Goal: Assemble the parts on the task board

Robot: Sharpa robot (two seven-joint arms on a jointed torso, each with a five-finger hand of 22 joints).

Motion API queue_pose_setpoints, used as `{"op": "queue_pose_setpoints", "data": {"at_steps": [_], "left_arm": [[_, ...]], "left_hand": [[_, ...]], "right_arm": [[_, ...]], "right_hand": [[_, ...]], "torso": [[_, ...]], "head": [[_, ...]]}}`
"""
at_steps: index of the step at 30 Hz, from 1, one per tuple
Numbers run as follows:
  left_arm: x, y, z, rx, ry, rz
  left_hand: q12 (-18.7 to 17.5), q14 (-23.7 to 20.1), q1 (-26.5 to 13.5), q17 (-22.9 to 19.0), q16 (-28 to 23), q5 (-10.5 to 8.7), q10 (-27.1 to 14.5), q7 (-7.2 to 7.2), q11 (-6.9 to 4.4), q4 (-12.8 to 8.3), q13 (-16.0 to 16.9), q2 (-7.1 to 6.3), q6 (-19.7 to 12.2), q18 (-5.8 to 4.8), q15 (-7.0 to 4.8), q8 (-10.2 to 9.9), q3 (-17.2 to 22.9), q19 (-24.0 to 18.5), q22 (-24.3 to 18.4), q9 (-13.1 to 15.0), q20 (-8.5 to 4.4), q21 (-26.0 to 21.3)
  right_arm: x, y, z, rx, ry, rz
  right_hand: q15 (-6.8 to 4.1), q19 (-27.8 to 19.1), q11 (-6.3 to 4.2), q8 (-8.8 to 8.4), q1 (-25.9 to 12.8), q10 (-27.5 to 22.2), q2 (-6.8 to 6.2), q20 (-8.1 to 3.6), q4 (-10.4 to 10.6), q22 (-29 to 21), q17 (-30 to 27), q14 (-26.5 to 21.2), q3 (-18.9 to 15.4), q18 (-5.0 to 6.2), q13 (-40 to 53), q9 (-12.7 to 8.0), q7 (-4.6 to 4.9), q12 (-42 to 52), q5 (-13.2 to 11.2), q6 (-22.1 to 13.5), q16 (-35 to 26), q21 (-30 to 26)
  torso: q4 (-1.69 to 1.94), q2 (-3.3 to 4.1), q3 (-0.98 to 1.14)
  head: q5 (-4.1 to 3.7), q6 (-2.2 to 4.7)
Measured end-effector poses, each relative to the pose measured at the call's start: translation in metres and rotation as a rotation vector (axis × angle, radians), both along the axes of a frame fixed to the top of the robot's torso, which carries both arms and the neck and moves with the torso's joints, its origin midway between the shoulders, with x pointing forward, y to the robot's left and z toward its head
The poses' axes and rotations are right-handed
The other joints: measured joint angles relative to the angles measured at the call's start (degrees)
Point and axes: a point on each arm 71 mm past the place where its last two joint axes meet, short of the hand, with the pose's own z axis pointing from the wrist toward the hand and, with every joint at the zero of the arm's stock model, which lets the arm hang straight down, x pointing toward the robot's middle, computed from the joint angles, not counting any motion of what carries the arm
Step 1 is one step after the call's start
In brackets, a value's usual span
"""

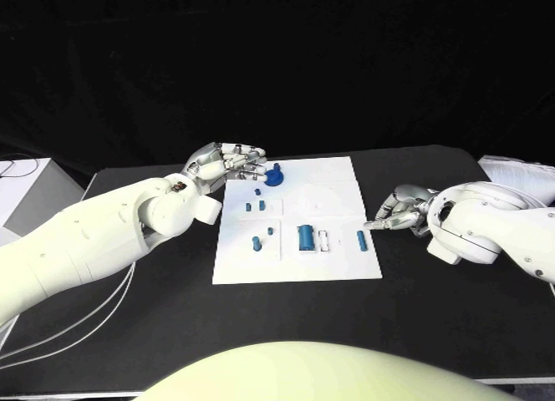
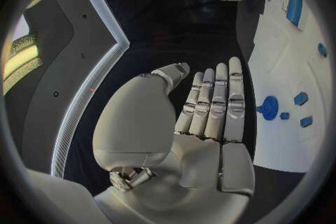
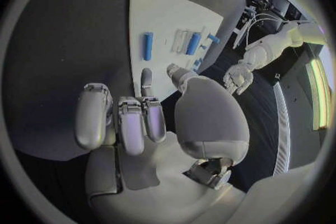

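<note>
The white task board [image 1: 338, 180] lies in the middle of the black table. A round blue part [image 1: 275, 176] stands near its far left corner, with several small blue parts [image 1: 256, 243] down the left side. A larger blue block [image 1: 305, 237] and a slim blue part [image 1: 364, 241] lie nearer the right edge. My left hand [image 1: 230, 160] hovers just left of the round part [image 2: 269, 107], fingers straight and side by side, holding nothing. My right hand [image 1: 398, 213] sits just off the board's right edge, fingers partly bent, thumb apart, nothing in it; the slim part [image 3: 148, 46] lies ahead of it.
A white box [image 1: 22, 196] stands off the table's left edge and a white stack [image 1: 519, 174] lies at its far right corner. Bare black tabletop [image 1: 290, 326] lies between the board and me.
</note>
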Motion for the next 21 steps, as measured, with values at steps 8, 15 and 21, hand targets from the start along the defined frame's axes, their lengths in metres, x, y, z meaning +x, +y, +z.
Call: {"op": "queue_pose_setpoints", "data": {"at_steps": [8,15,21], "left_arm": [[0.000,0.000,0.000,0.001,0.001,0.000],[0.000,-0.001,-0.001,0.001,0.001,-0.001],[0.000,0.000,-0.001,0.004,0.001,0.000]], "left_hand": [[0.00,0.00,0.00,-0.01,0.00,0.00,0.00,0.00,0.00,0.00,0.00,0.00,0.00,0.00,0.00,0.00,0.00,0.00,0.00,0.00,0.00,0.00],[0.00,0.00,0.00,0.07,0.00,0.00,0.00,0.00,0.00,0.00,0.00,0.00,0.00,0.00,0.00,0.00,0.00,0.00,-0.05,0.00,0.00,0.00],[0.00,0.00,0.00,0.06,0.00,0.00,0.00,0.00,0.00,0.00,0.00,0.00,0.00,0.00,0.00,0.00,0.00,0.00,-0.05,-0.04,0.00,0.00]], "right_arm": [[0.005,0.008,-0.007,-0.061,0.010,0.012],[0.004,0.016,-0.018,-0.087,0.036,0.025],[0.005,0.017,-0.023,-0.106,0.057,0.034]], "right_hand": [[0.00,0.00,-0.22,0.70,-0.43,-0.22,-0.02,0.00,0.86,0.00,-0.01,0.00,-0.86,0.00,0.05,1.02,-0.31,0.00,0.00,0.32,0.00,0.00],[0.00,0.00,-0.22,0.70,-0.43,-0.22,-0.02,0.00,1.18,0.04,-0.01,0.00,-1.19,0.00,0.05,1.19,-0.31,0.00,0.01,0.31,0.00,0.00],[0.00,0.00,-0.22,0.70,-0.66,-0.22,0.22,0.00,1.48,0.04,-0.01,0.00,-1.18,0.00,0.04,1.36,-0.32,0.00,0.01,0.31,0.00,0.00]], "torso": [[0.09,0.07,0.03],[0.37,0.13,0.01],[0.42,0.14,-0.03]], "head": [[-0.35,0.00],[-0.38,0.00],[-0.35,0.00]]}}
